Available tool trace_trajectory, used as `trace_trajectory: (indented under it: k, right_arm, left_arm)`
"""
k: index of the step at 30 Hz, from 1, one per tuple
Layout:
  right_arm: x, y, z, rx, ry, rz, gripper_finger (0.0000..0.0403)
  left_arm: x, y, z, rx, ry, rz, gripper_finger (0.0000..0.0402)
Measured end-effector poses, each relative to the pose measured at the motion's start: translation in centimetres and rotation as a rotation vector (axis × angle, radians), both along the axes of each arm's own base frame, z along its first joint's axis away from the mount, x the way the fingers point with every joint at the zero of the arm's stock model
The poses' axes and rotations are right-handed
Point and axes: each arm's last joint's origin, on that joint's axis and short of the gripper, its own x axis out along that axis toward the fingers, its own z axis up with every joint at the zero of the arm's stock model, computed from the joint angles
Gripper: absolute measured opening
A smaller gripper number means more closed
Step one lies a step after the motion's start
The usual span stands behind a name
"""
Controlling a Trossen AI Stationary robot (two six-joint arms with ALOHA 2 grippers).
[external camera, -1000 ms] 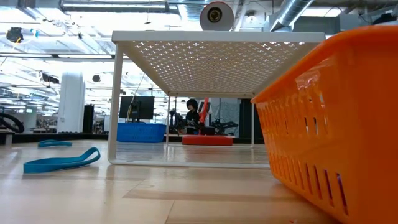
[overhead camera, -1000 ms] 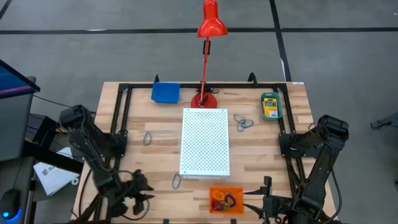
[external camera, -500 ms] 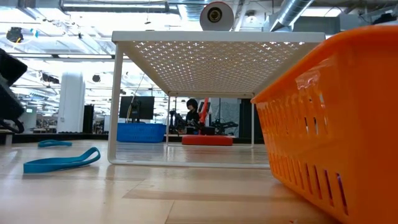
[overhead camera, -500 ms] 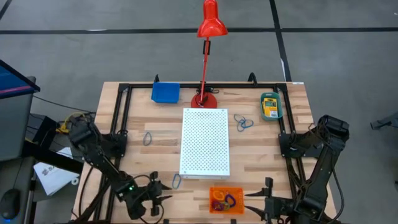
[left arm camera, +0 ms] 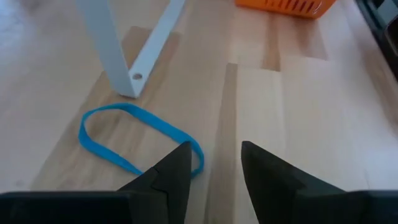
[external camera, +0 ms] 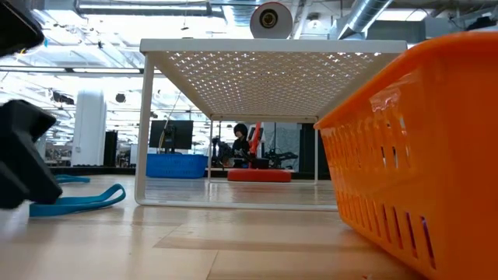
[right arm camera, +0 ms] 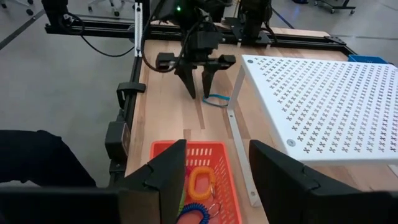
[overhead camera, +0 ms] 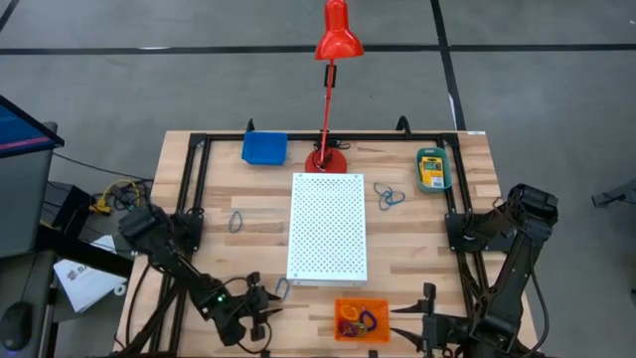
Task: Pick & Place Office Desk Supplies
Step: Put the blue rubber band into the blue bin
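My left gripper (overhead camera: 256, 300) is open and points down just left of a thin blue loop (overhead camera: 281, 288) that lies flat by the white board's near-left leg. In the left wrist view the loop (left arm camera: 134, 135) lies ahead of my gripper (left arm camera: 214, 163), its near end by one fingertip. The right wrist view shows the same gripper (right arm camera: 199, 92) beside the loop (right arm camera: 216, 99). My right gripper (right arm camera: 217, 177) is open and waits above the orange tray (overhead camera: 361, 320), which holds coiled loops. A crayon box sits in the teal tray (overhead camera: 431, 169).
The white perforated board (overhead camera: 327, 227) stands on legs mid-table, with the red lamp (overhead camera: 328, 99) behind it. A blue tray (overhead camera: 264, 147) sits at the far edge. More loops lie at the left (overhead camera: 237, 221) and right (overhead camera: 390, 196) of the board. Black frame rails run along both sides.
My left gripper has travelled from the near left corner toward the table's right, arriving beside the blue loop at the board's near-left leg. It now fills the left edge of the low view. The loop and the right arm have stayed put.
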Motion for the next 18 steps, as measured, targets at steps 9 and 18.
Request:
trace_trajectory:
  k: [9,18]
  right_arm:
    - [0.0,0.0,0.0,0.006,0.000,-0.002,0.0171]
    - [0.0,0.0,0.0,0.008,0.002,-0.001,0.0171]
  left_arm:
    - [0.9,0.9,-0.2,0.015,0.036,0.006,0.0118]
    - [1.0,1.4,-0.4,-0.007,0.078,0.038,0.0044]
